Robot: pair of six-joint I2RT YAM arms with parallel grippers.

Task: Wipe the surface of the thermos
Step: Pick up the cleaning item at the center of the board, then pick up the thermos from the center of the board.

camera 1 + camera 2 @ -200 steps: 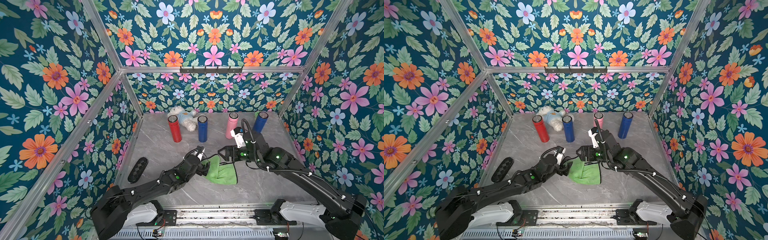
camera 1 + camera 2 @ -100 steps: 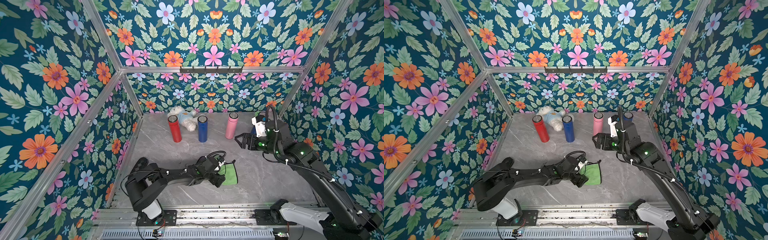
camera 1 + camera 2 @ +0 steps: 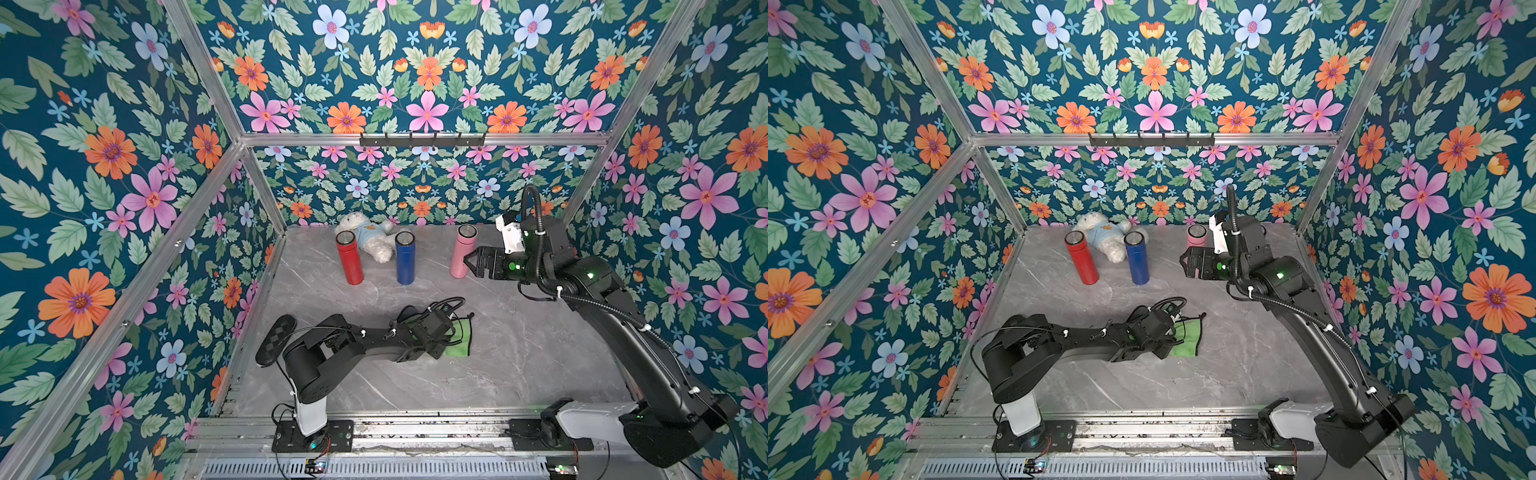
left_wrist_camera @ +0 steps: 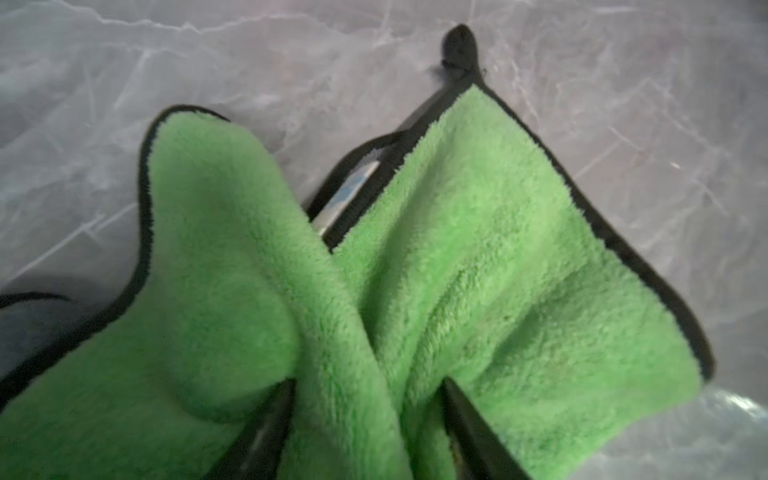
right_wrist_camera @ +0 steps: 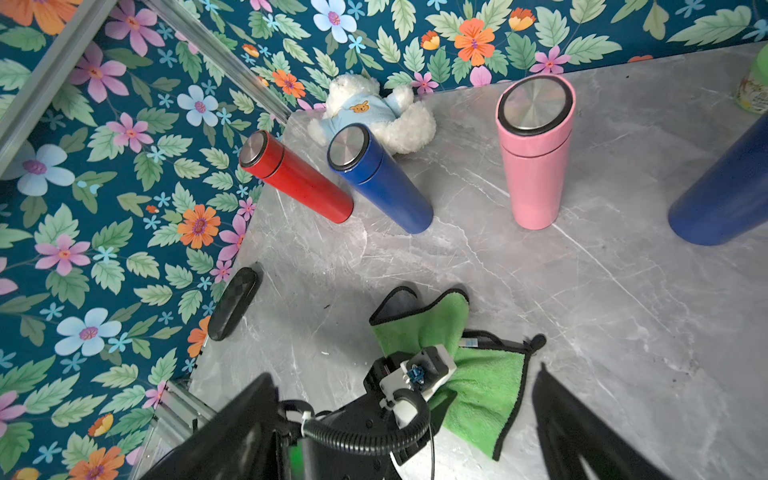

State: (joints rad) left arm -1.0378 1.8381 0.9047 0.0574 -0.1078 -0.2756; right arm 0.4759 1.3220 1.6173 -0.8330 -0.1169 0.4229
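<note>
floral walls [image 3: 124, 187]: printed panels on an aluminium frame, closing the cell in; no wording in the pattern.
tabletop [image 3: 519, 365]: grey marble look. The front half is mostly bare, I'd guess as working room for the two arms.
right arm [image 3: 623, 324]: reaches toward the back row, raised off the tabletop.
left arm [image 3: 353, 345]: lies low and long, so its wrist comes down on the cloth.
thermoses: red thermos [image 3: 349, 259], blue thermos [image 3: 405, 259] and pink thermos [image 3: 462, 251] stand upright and lidded in a row near the back wall, apart from one another. A second blue thermos [image 5: 727, 195] shows only in the right wrist view. Which one gets wiped I cannot say for sure; my guess is the pink one, since the right tool [image 3: 473, 262] is nearest it.
green cloth [image 4: 498, 270]: rumpled on the tabletop at mid-front, well apart from every thermos. No wiping has begun.
plush bear [image 3: 370, 237]: lies by the back wall behind the red and blue ones, a bystander.
black case [image 3: 275, 338]: flat at the left edge, out of the way.
right tool: fingers spread wide, empty, touching nothing; likely there to steady a thermos.
left tool [image 4: 368, 390]: fingers are closing around a raised fold of the cloth, to lift it, I judge.
writing: the bear's shirt has a small bear-face patch and no words. The cloth's sewn tag [image 4: 353, 187] and the label on a green-capped bottle [image 5: 754, 91] are too blurred to read. The thermoses are plain.
</note>
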